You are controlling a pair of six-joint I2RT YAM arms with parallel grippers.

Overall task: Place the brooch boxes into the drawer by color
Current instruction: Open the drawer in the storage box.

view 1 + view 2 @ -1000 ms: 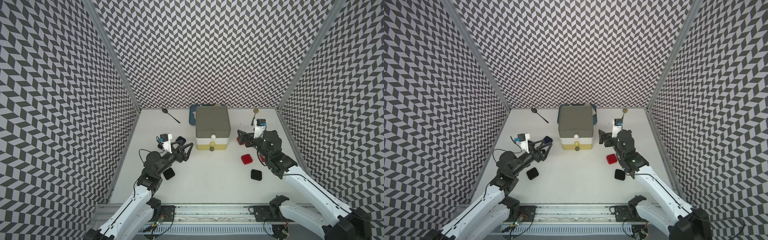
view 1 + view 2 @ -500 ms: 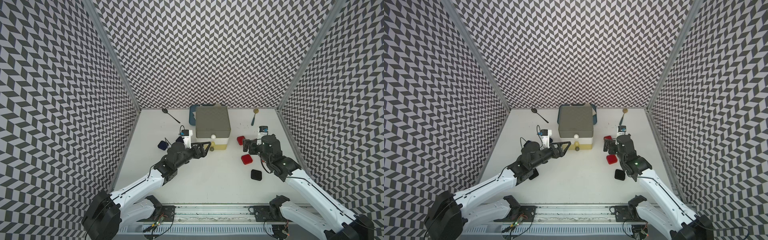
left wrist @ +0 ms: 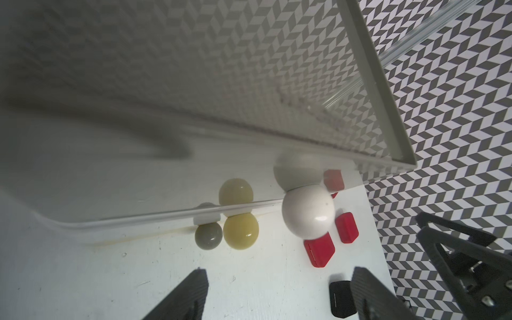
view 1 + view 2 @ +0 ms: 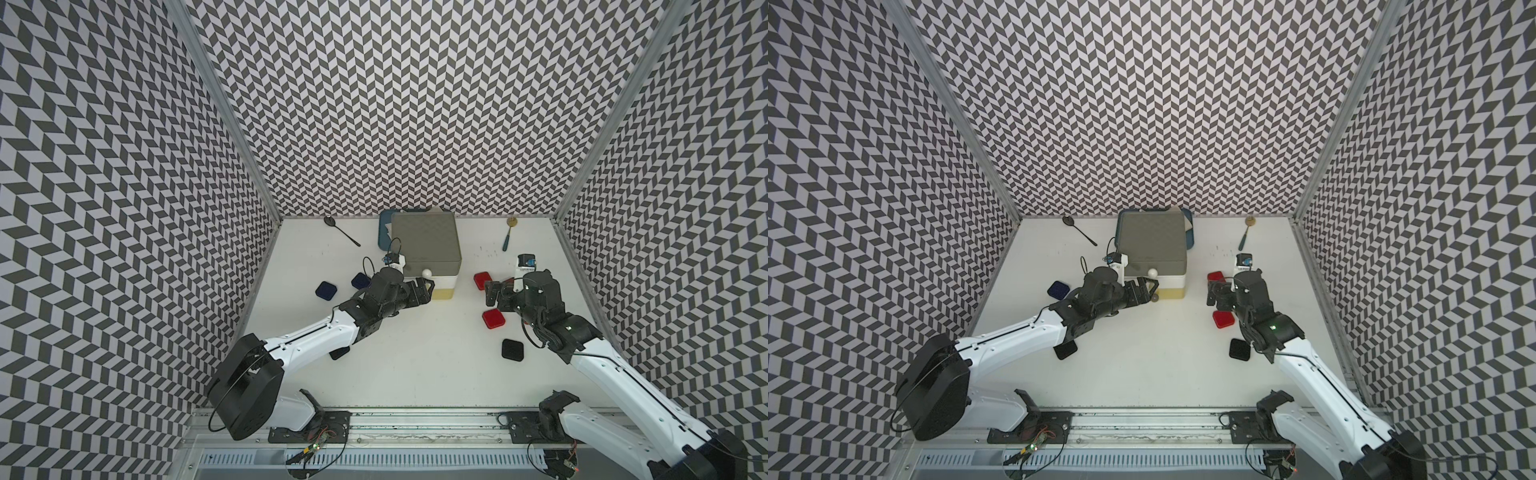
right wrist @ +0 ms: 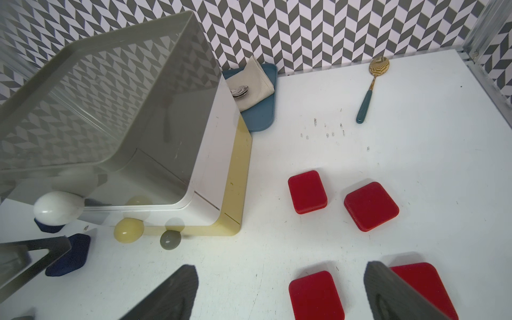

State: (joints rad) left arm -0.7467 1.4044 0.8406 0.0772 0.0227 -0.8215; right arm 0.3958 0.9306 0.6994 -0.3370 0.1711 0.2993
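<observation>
The drawer (image 4: 426, 249) is a three-tier chest at the back middle, all tiers closed, with a white knob (image 3: 309, 212), a yellow knob (image 3: 241, 231) and a grey knob (image 3: 208, 236). My left gripper (image 4: 426, 289) hangs open just in front of the knobs, touching none. Of the brooch boxes, navy ones (image 4: 326, 290) lie left of the chest, a black one (image 4: 513, 350) at front right, another black one (image 4: 1065, 350) under my left arm. Several red ones (image 5: 307, 192) lie right of the chest. My right gripper (image 5: 281, 273) stands open above them, nothing between its fingers.
A dark blue tray (image 5: 260, 110) with a folded cloth sits behind the chest. A black spoon (image 4: 341, 230) lies at the back left, a gold spoon with a teal handle (image 4: 508, 235) at the back right. Patterned walls close in three sides.
My left arm has swung from the left side over to the chest's front, its jaws narrowing slightly. My right gripper has drawn back from the far red box, over the nearer ones.
</observation>
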